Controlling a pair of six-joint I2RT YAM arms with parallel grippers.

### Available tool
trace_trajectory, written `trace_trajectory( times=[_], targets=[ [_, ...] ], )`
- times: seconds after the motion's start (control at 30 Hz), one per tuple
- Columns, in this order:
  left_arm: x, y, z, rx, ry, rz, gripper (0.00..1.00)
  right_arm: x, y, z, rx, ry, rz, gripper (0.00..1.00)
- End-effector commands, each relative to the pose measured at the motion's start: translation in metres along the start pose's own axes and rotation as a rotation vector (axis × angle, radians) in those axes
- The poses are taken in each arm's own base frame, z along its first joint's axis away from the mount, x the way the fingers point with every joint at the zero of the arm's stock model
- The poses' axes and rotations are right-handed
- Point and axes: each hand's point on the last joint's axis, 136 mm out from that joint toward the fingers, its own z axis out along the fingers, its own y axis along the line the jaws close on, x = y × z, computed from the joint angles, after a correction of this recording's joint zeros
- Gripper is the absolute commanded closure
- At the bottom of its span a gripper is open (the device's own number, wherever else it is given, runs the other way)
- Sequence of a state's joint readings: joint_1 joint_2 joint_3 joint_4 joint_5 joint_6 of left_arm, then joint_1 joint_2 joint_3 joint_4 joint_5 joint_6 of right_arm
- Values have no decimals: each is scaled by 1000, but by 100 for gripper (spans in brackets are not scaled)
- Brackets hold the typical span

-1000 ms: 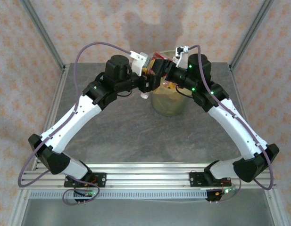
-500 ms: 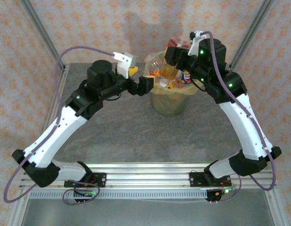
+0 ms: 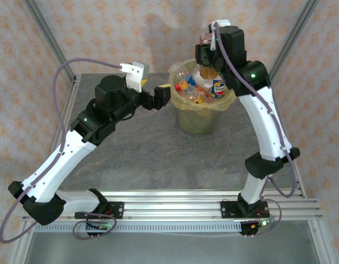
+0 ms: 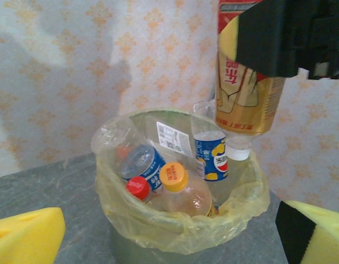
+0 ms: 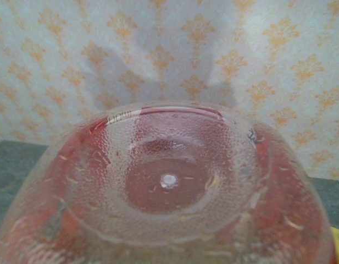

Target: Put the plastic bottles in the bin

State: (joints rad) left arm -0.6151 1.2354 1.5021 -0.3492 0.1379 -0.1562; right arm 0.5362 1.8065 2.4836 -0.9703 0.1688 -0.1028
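Pinching a clear dimpled bottle point(image 4: 249, 104), right claw point(image 3: 205, 59) overhangs round bag-lined bin point(image 4: 174, 234).

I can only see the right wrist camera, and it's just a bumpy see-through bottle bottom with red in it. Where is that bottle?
Observer: The right gripper holds that bottle cap-down over the bin.
Operator: Is the bin full?
Observer: Nearly. The bottles inside are piled about up to its rim.
Operator: What's the other arm doing?
Observer: The left gripper is open beside the bin, with nothing in it.
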Motion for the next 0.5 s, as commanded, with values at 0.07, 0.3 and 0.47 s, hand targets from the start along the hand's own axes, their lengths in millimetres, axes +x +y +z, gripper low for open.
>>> trace_trajectory(
  times=[0.07,0.3,0.47],
  targets=[
    [2,13,3,-65,2,-9,0,23,-5,18,59,108,-129,45],
    [6,20,7,-83,13,-31,0,55,-1,41,71,221,-185,44],
    [9,26,11,-95,25,-52,0,76,0,51,79,300,-195,43]
  ],
)
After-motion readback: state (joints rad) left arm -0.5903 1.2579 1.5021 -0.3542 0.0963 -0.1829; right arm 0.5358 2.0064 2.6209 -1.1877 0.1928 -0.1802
